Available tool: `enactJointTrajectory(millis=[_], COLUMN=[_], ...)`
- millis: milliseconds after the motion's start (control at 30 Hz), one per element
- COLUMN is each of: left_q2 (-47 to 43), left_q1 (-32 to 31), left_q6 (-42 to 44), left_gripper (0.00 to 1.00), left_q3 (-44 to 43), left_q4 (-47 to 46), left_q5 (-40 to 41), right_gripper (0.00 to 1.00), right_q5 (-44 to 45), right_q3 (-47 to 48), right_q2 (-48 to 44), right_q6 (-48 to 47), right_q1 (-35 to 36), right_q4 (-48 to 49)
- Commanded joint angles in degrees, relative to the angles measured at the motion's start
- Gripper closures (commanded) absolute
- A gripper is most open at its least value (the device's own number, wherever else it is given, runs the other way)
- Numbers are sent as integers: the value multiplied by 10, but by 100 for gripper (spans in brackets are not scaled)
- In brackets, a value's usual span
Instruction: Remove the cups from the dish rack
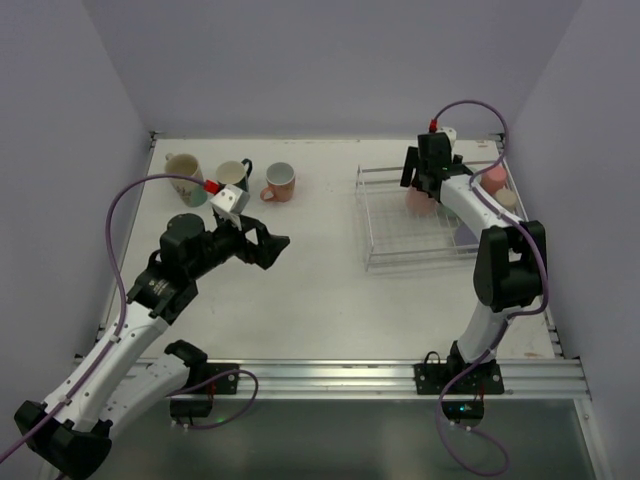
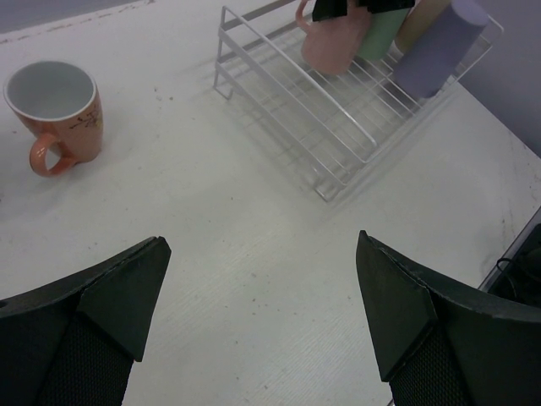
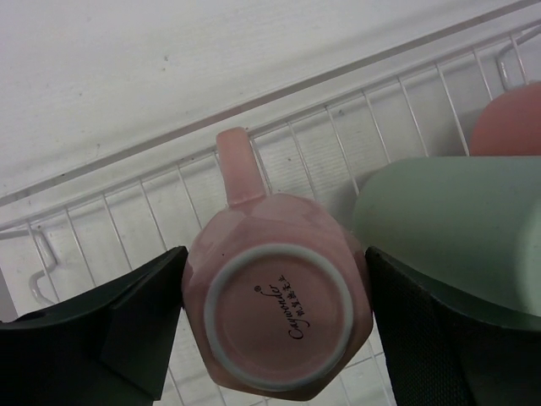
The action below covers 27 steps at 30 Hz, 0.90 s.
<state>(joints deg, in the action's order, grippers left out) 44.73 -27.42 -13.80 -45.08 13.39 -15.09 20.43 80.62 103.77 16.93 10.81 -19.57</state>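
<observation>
Along the far left of the white table you are looking at three cups standing upright outside the rack. First is a cream ceramic mug, and just beside it is a white mug with a dark green handle. Next comes a salmon mug with a small printed pattern, its handle pointing toward the cream one.

Nearer you, the left gripper is hovering above bare tabletop. Its jaws are standing wide apart and holding nothing, and it is pointing across toward the rack.

Moving right, the low white wire dish rack is sitting on the table, well apart from the three unloaded cups. The cups left in it are crowding its far right end.

Your right gripper is reaching down into that rack from above. Its two dark fingers are bracketing an upside-down pink faceted mug. By the wrist view they are pressing against both of its sides. The mug's base is facing the camera and its handle is pointing away over the wires.

Just to the right of it, a mint green handleless tumbler is touching or nearly touching the right finger. Beyond that, a coral red cup is showing only partly. From the left wrist view, a lavender tumbler is leaning at the rack's right end, beside a tan tumbler.
</observation>
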Motion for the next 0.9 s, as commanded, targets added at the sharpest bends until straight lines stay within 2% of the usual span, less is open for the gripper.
enactJointTrajectory(millis=[0,67,100,167,233,433,667,867], left_q2=[-6,-9,-10,-9,-6,9,33,98], left_q1=[3,3,3,3,3,3,3,-16], left_q6=[13,13,12,10,6,-16,-81,-206], left_gripper=[0,0,0,0,0,0,0,2], left_q3=[0,0,1,1,-1,-5,-23,-13], left_q4=[-13,-12,-13,-15,-21,-40,-67,-221], left_q5=[-5,-3,-3,-6,-17,-51,-105,-170], right_gripper=[19,32,45,51,64,66,69,70], right_q5=[1,0,0,-4,-13,-88,-169,-249], right_q3=[1,-2,-4,-9,-15,-62,-126,-160], right_q2=[-12,-15,-22,-34,-65,-169,-239,-294], right_q6=[0,1,2,4,6,35,104,179], right_q1=[0,0,0,0,0,0,-2,-18], right_q4=[17,16,17,21,28,54,91,132])
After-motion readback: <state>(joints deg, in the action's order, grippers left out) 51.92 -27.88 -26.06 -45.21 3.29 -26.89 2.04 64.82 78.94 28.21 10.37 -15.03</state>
